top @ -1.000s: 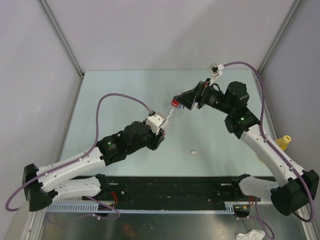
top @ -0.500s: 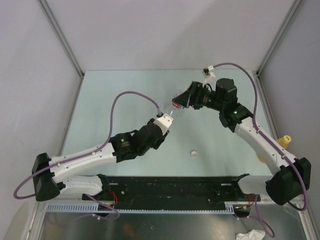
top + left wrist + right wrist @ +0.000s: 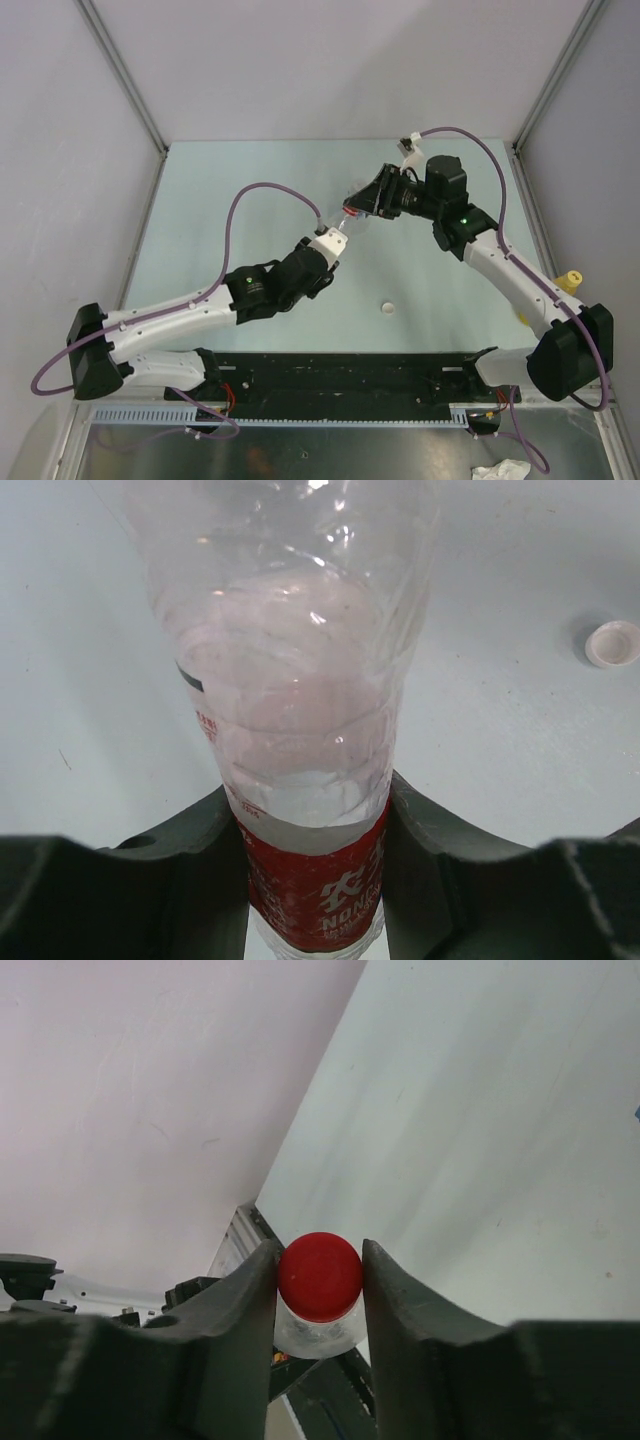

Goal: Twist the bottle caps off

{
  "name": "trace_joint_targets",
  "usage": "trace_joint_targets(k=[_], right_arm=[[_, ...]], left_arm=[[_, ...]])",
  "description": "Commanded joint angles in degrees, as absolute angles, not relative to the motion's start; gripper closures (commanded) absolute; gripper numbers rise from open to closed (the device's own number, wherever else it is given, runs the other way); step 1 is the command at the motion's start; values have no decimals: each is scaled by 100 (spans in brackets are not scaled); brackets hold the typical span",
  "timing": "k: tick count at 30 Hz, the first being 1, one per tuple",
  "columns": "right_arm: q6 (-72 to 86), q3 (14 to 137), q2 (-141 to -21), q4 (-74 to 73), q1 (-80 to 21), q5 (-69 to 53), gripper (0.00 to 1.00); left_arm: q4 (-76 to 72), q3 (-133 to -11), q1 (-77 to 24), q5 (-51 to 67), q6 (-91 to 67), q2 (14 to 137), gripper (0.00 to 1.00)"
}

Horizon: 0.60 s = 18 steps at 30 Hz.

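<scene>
Change since a second ago: the left arm has been swung slightly in toward the middle of the table [image 3: 220, 200], and its purple cable [image 3: 265, 188] has shifted with it. The right wrist has been lowered slightly. The bottle has been kept between the two grippers.

Left gripper [image 3: 315, 865]: the dark, matte fingers are pressed against both sides of the bottle [image 3: 300, 680], at its red label [image 3: 318, 895].

Right gripper [image 3: 320, 1280]: the curved fingers are closed on the red cap [image 3: 320, 1275], one touching each side.

Bottle material: clear, thin, ribbed plastic with bright glints. The label is glossy with white lettering.

Cap shape: round, smooth and domed, seated on the clear neck.

Bottle position: it is held off the table and tilted, with the cap end toward the right gripper and the body toward the left one.

Hard to make out: the bottle's base is cut off at the lower edge of the left wrist view. From above it is mostly covered by the grippers. Its contents cannot be told.

Farther out: a white cap [image 3: 612, 643] lies open side up on the pale, smooth table, well apart from the bottle. A yellow-capped bottle [image 3: 567, 283] is partly hidden behind the right arm. A plain wall [image 3: 150, 1080] is seen behind.
</scene>
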<state>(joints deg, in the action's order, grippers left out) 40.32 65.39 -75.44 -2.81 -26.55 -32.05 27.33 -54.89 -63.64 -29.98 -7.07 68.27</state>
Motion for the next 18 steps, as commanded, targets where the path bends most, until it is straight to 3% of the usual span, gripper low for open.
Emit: trace_joint_targets(k=[1, 7, 18], right_arm=[[4229, 6814, -7564, 233, -2714, -3444, 67], [4120, 6816, -7547, 180, -2681, -3496, 97], [3589, 6809, -7244, 107, -2498, -3608, 100]], left_arm=[[2645, -5785, -6416, -3153, -740, 6890, 100], [2630, -5754, -6420, -3124, -771, 6897, 100], [2033, -5377, -6311, -2136, -900, 6399, 100]])
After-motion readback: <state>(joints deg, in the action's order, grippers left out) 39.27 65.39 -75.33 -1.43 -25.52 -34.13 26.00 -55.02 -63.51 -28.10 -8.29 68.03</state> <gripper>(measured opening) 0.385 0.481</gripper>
